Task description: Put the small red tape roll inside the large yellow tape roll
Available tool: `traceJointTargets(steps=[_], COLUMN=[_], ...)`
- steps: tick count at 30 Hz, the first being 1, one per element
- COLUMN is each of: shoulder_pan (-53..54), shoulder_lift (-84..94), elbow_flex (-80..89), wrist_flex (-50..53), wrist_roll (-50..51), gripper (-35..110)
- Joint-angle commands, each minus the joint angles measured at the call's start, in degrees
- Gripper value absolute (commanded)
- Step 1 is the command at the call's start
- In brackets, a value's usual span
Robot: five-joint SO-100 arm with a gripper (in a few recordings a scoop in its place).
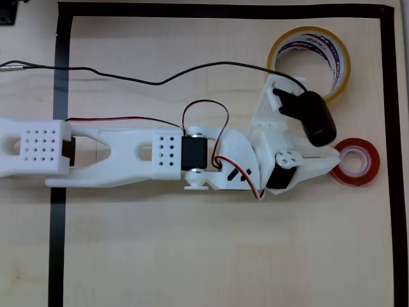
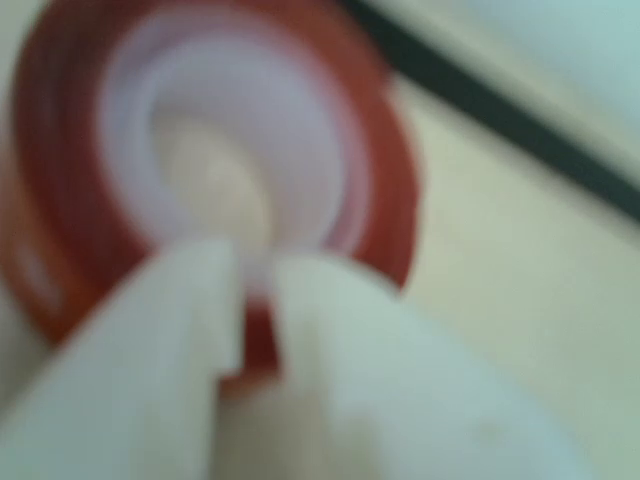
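Observation:
The small red tape roll (image 1: 369, 171) lies flat on the wooden table at the right, near the black border. In the wrist view the small red tape roll (image 2: 385, 190) is blurred and very close, its white core facing the camera. My white gripper (image 1: 335, 161) reaches the roll's left rim, and in the wrist view the gripper (image 2: 255, 290) has its two fingers closed together over the near wall. The large yellow tape roll (image 1: 343, 69) lies flat at the upper right, apart from the red one, just beyond the black wrist camera.
A black tape border (image 1: 386, 128) frames the work area and passes close to the right of the red roll; it crosses the wrist view as a dark line (image 2: 500, 100). A black cable (image 1: 128, 75) runs over the table above the arm.

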Motion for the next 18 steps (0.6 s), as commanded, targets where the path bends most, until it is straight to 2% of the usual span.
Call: traceJointTargets(steps=[1,18], shoulder_pan=[1.5,2.9], shoulder_lift=[8.5,8.7], elbow_flex=[0.5,0.2], wrist_flex=[-3.3,7.2], wrist_roll=[-1.1,1.6], gripper=[0,0])
